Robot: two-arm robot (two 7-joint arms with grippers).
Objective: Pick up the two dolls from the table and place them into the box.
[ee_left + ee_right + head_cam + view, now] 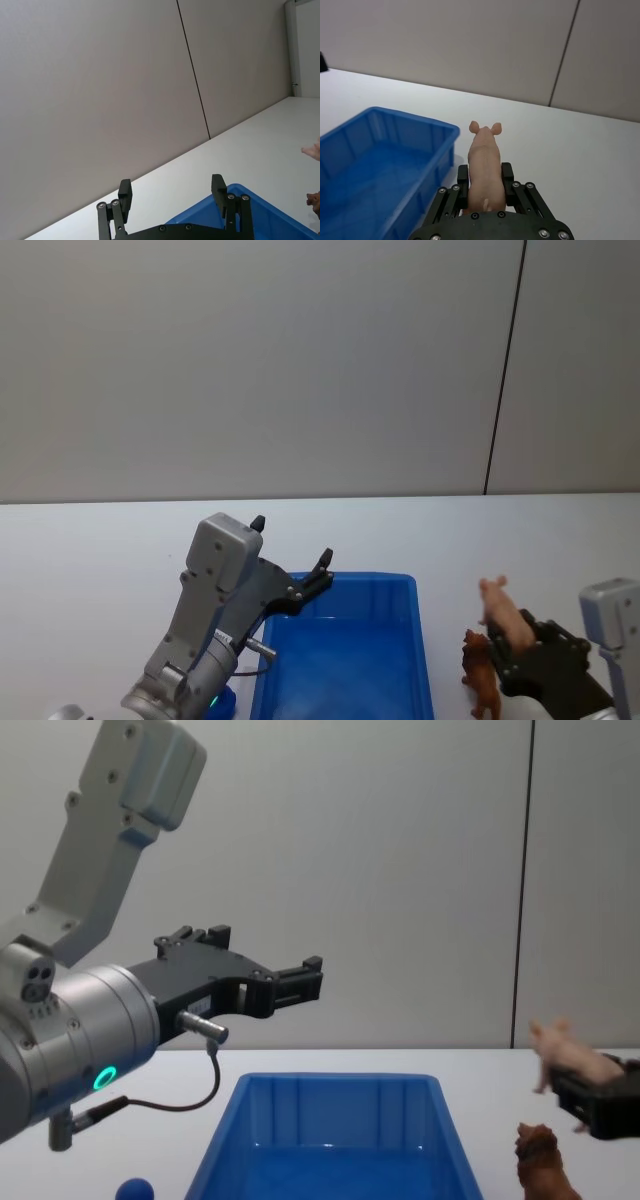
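The right gripper is seen clamped on the flanks of a pink pig figure, which is held above the table to the right of the box with its head pointed away from the wrist. Just beside and below it, the brown animal figure is stood upright on the table near the box's right wall. The left gripper is held over the box's far left rim with its fingers spread and nothing between them, and the blue rounded plush is seen on the table left of the box, beneath that arm.
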